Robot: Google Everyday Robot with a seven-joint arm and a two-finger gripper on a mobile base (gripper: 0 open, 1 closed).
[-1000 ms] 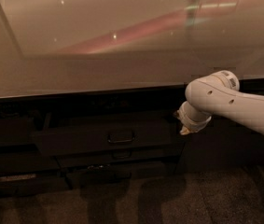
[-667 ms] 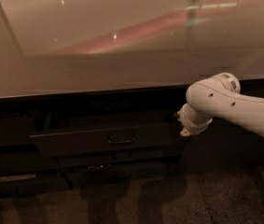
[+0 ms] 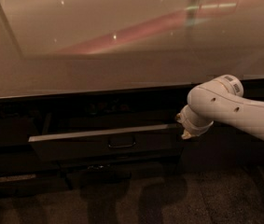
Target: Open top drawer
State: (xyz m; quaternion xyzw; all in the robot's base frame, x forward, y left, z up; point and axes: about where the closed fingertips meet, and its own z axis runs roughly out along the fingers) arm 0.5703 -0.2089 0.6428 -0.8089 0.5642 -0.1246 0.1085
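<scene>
- Under counter [image 3: 122,73], centre: top drawer [image 3: 75,148] already out partway, with pale rim on show; mostly done, maybe some more pull left.
- At drawer's right end: gripper [image 3: 186,133], off handle [image 3: 121,143]; shut, cannot tell whether holding anything.

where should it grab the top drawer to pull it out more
By the small loop handle centred on the top drawer front, coming straight from the front: it sticks out, and a centred pull should keep it square. The hand is at the drawer's right end.
</scene>
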